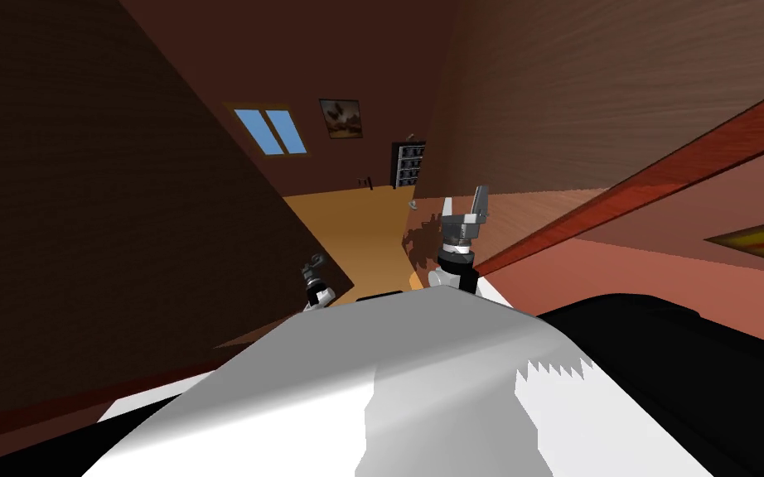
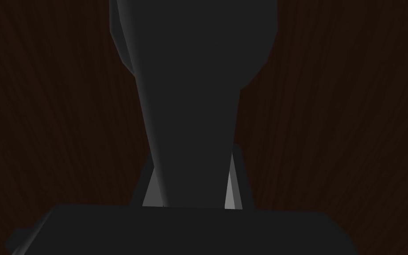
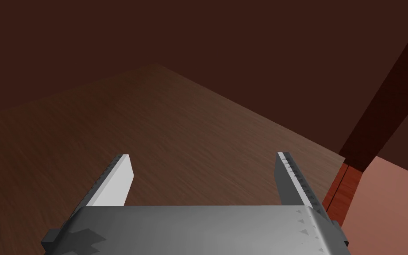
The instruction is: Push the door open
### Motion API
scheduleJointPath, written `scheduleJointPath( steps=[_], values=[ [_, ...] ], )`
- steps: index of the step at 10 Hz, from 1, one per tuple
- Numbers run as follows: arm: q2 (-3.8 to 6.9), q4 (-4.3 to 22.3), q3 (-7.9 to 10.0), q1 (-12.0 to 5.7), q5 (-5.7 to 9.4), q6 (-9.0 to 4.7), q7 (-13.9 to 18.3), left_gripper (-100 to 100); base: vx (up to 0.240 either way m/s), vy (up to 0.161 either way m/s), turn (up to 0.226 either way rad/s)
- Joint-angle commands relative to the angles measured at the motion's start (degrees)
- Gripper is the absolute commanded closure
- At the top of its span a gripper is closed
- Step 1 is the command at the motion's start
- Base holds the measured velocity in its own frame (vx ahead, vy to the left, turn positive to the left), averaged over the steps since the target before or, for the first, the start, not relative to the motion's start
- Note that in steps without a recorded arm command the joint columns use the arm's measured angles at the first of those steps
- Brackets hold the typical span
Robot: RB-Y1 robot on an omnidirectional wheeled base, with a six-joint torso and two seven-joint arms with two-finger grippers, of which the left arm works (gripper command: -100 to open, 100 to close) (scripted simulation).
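A dark brown wooden door leaf (image 1: 123, 207) stands at my left, swung partly aside. My left gripper (image 1: 316, 272) is at its grey handle (image 1: 314, 262). In the left wrist view the dark grey handle (image 2: 190, 88) runs up between the two fingers (image 2: 232, 195), which press its sides against the door's dark wood (image 2: 353, 133). My right gripper (image 1: 464, 200) is raised and open with nothing between its fingers. It faces a lighter brown wooden panel (image 3: 176, 133) beside a red-brown frame (image 3: 338, 190).
Between the two wooden panels a gap opens onto an orange floor (image 1: 355, 224). The far wall there has a window (image 1: 271, 131), a picture (image 1: 340, 118) and a dark shelf (image 1: 408, 164). The red-brown frame (image 1: 621, 199) and a pink wall (image 1: 662, 265) lie to the right.
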Motion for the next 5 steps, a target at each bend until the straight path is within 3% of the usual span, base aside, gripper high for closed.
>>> scheduleJointPath(
  steps=[1, 5],
  values=[
    [-0.65, -1.47, 0.79, 0.73, 0.38, 0.13, -0.36, 100, 0.133, 0.003, 0.021],
    [-1.90, -1.51, 2.18, 1.16, 1.11, -0.57, -0.67, 100, 0.183, -0.023, 0.044]
  ],
)
